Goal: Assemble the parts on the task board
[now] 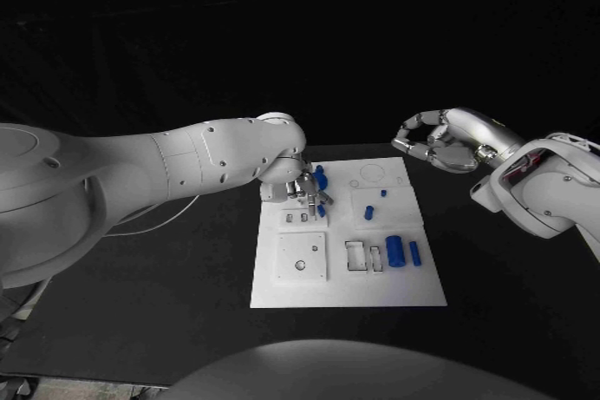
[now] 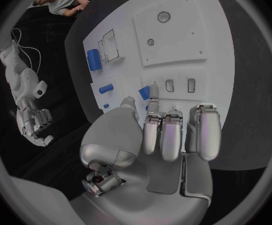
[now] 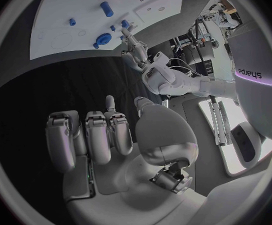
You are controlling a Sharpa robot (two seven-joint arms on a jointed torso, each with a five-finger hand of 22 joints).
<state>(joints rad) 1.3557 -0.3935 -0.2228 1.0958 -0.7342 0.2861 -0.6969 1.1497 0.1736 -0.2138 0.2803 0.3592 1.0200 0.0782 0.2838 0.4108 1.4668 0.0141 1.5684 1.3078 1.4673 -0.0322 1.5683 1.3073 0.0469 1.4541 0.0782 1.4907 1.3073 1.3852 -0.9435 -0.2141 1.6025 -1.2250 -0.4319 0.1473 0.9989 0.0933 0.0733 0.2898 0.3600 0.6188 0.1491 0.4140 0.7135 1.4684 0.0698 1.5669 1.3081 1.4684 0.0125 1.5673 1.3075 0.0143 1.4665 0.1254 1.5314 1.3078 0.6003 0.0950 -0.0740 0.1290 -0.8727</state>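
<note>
The white task board (image 1: 282, 291) lies in the middle of the black table. My left hand (image 1: 297, 190) reaches over its far left part. Its thumb and a fingertip (image 2: 153, 91) close around a small blue part (image 2: 145, 92), and the other fingers are curled in. A second blue piece (image 1: 322, 210) lies just below that hand. Loose on the board are a thick blue cylinder (image 1: 395, 250), a thin blue bar (image 1: 414, 252), a blue peg (image 1: 369, 213) and a tiny blue piece (image 1: 384, 192). My right hand (image 1: 438, 141) hangs raised beyond the board's far right corner, fingers curled in, holding nothing.
The board has square and slot-shaped recesses near its front (image 1: 302, 257) and a round outline at its far right (image 1: 373, 173). Black table (image 1: 500, 278) surrounds the board on all sides. My bulky left arm (image 1: 150, 174) crosses the table's left half.
</note>
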